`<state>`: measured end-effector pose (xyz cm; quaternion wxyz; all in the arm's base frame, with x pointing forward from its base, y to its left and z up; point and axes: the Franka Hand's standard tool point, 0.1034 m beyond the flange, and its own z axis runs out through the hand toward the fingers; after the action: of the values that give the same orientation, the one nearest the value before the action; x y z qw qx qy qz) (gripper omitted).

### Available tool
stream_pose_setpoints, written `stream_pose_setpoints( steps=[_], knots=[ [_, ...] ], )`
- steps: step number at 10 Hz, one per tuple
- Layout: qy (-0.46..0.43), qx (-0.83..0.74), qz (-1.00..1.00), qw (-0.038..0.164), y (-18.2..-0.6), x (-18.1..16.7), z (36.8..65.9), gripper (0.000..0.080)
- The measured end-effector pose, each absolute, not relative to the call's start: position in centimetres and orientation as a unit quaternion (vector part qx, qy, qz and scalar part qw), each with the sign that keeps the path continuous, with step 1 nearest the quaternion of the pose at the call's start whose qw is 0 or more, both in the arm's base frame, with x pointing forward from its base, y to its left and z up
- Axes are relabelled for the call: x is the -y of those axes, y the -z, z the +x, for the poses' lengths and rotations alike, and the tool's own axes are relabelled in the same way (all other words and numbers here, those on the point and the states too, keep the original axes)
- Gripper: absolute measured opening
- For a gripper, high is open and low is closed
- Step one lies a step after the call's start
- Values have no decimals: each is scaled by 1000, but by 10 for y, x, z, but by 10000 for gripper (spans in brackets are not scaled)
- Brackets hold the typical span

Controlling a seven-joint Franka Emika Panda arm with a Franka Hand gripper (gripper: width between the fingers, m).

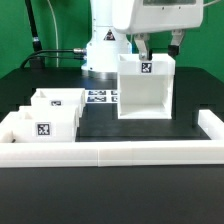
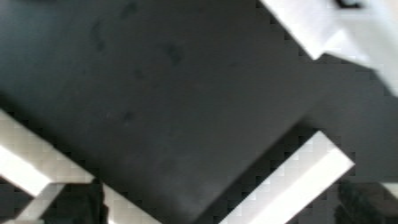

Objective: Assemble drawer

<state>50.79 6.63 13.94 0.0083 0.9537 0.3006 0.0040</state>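
A black table [image 1: 100, 128] carries everything. The tall white housing [image 1: 145, 95] stands upright on it, toward the exterior view's right. At the exterior view's left sit the near tray [image 1: 42, 124] and, close behind it, the far tray [image 1: 58, 100]. The marker board [image 1: 98, 97] lies flat farther back, between the trays and the housing. A low white wall [image 1: 120, 152] edges the near side.

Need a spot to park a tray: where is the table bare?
Bare table lies between the housing and the front wall, reaching toward the trays. A narrower strip lies on the exterior view's right of the housing. Crowded: the exterior view's left corner with both trays, and behind, where the marker board lies. The end effector hangs above the housing.
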Motion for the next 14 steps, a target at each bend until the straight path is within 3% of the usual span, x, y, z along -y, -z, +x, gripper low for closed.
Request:
stream_pose_setpoints(
  steps=[2, 6, 10, 14],
  knots=[
    [1, -277, 961, 7, -143, -68, 488, 650],
    [2, -278, 960, 7, -140, -67, 490, 650],
    [-7, -127, 992, 5, -131, -73, 452, 650],
    [6, -22, 1000, -11, -123, -90, 441, 650]
  ],
)
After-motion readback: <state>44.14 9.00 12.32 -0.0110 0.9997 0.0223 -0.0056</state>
